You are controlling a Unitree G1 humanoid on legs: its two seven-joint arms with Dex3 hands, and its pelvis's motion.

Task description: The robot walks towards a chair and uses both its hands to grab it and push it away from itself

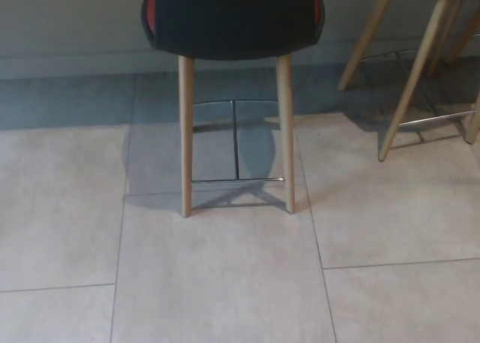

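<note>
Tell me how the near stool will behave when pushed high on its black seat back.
The stool probably tips rather than slides: its wooden legs are tall and slim, with the seat high above them. It looks fairly light. On the smooth tiled floor, a lower push would likely make it slide.

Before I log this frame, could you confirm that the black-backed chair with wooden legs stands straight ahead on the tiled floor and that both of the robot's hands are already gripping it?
Not quite: neither hand is on the chair. The head view shows no part of the robot at all. The rest holds: the black-backed chair stands straight ahead on its wooden legs on the tiled floor.
</note>
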